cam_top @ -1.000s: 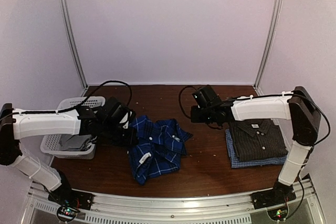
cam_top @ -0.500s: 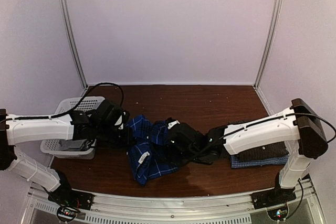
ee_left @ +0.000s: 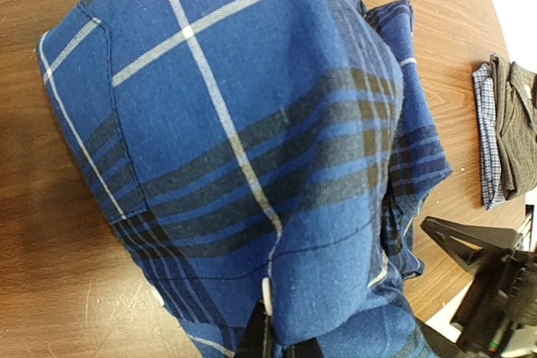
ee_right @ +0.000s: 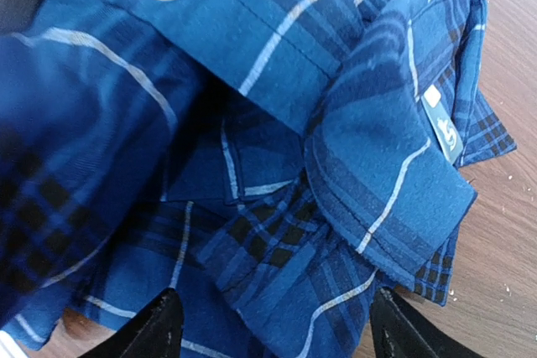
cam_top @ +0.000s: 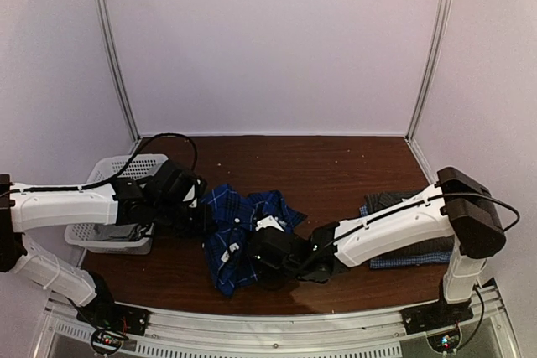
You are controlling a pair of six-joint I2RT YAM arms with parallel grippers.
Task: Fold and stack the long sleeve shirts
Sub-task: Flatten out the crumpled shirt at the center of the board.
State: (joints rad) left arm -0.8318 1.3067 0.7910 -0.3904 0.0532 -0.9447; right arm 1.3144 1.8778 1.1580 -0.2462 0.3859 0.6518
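Observation:
A crumpled royal-blue plaid shirt [cam_top: 243, 222] lies at the middle of the table. My left gripper [cam_top: 204, 215] is at its left edge, shut on a fold of the cloth; the left wrist view shows the jaws [ee_left: 281, 343] pinched together on the fabric beside a white button. My right gripper [cam_top: 258, 256] hangs low over the shirt's right front part, open, with the plaid cloth [ee_right: 277, 207] lying between its fingers [ee_right: 159, 324]. A folded dark grey checked shirt [cam_top: 394, 200] lies on a pale blue one [cam_top: 403, 262] at the right, partly hidden by the right arm.
A white mesh basket [cam_top: 101, 199] stands at the table's left edge behind the left arm, with something grey inside. The right arm stretches low across the front right of the table. The folded stack [ee_left: 503, 123] also shows in the left wrist view.
The right arm has swung from beside the folded stack down to the plaid shirt, and its jaws have opened. The left gripper has kept its hold, barely moving.

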